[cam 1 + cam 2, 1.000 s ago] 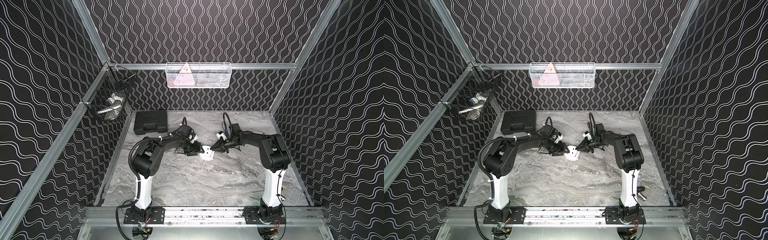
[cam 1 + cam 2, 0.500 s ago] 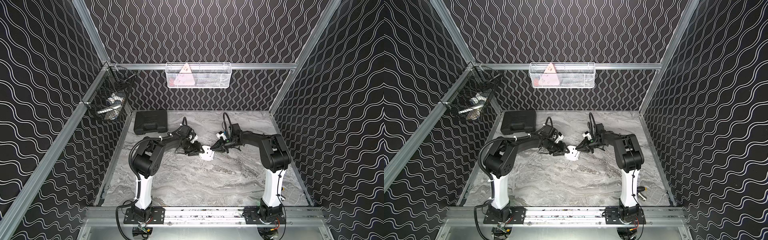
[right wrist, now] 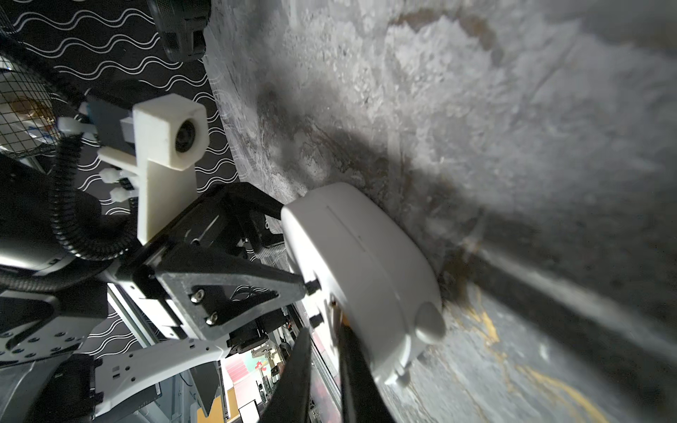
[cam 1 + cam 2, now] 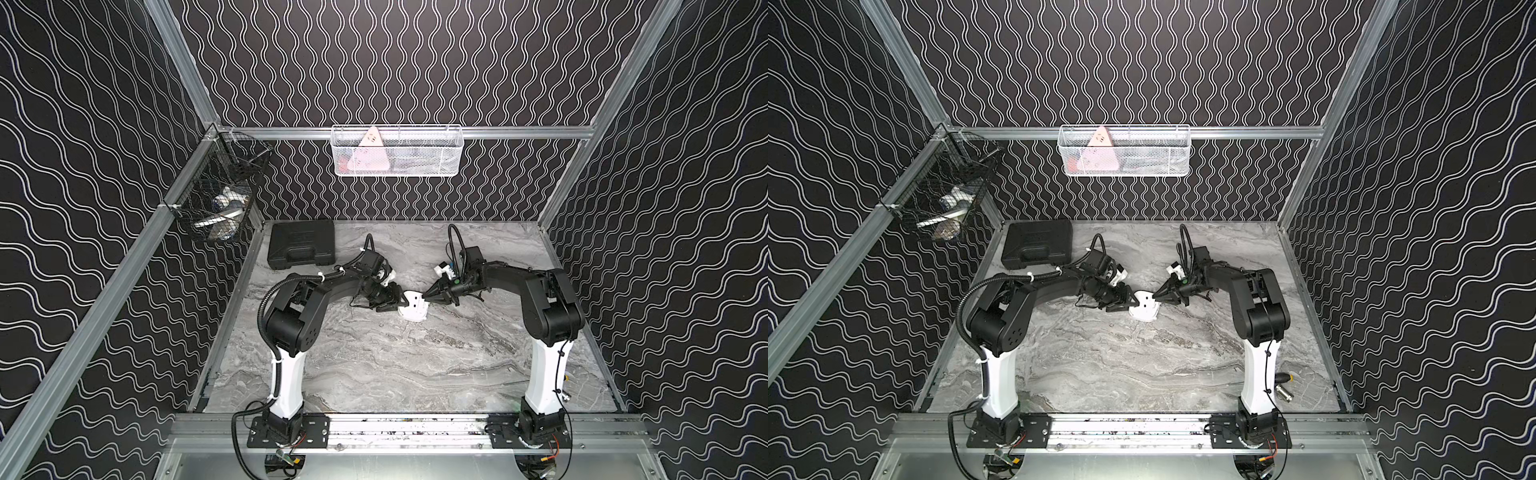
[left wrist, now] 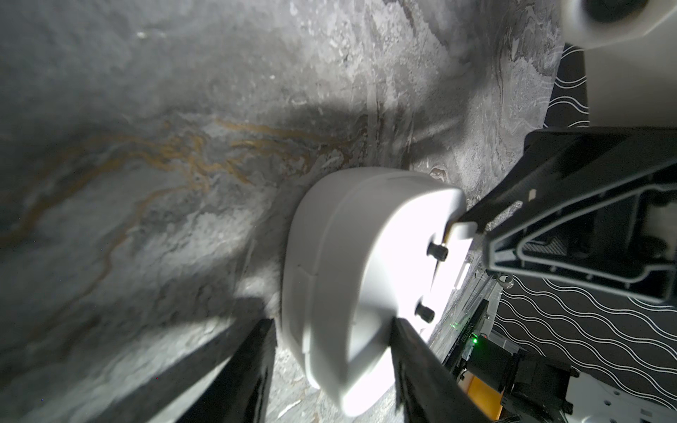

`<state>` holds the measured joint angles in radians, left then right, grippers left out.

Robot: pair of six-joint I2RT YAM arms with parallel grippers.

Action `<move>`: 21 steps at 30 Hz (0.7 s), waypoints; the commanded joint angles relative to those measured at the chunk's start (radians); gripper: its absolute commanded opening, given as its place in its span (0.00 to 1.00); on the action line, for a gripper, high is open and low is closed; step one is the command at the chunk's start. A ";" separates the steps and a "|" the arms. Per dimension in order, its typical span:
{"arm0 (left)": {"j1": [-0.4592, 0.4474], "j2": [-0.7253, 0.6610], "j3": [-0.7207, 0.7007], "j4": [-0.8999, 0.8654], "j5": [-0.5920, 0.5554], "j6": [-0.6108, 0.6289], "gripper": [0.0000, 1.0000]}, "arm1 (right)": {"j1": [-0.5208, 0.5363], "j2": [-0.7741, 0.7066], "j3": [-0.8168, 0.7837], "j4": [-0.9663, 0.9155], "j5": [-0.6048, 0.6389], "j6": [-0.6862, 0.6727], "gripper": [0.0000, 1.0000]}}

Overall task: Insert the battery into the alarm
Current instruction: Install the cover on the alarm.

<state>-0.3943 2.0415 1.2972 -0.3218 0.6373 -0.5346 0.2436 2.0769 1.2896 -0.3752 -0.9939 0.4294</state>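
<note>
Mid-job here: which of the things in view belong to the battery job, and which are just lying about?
Job: alarm, tilted; left gripper clamped across it; right gripper tips at its back. The battery isn't clearly visible.
Lying about: black case; white basket with pink-white triangle; black wire basket.

The alarm (image 4: 412, 306) is standing tilted on its edge at mid-table (image 4: 374, 365), with the left gripper (image 4: 397, 303) straddling it from the left and the right gripper (image 4: 424, 296) meeting its back from the right. The battery (image 3: 337, 313) isn't clearly visible. A case (image 4: 301, 248) is lying behind the left arm, near the back left corner. One basket (image 4: 436, 158) is hanging on the back wall, and another basket (image 4: 195, 208) is hanging on the left wall.
</note>
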 commanded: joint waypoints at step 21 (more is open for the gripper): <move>-0.001 0.014 -0.010 -0.105 -0.110 0.008 0.56 | 0.000 -0.115 -0.082 -0.020 0.069 0.039 0.19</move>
<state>-0.3939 2.0415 1.2964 -0.3210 0.6392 -0.5346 0.2359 1.9736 1.2140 -0.4145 -0.9188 0.4412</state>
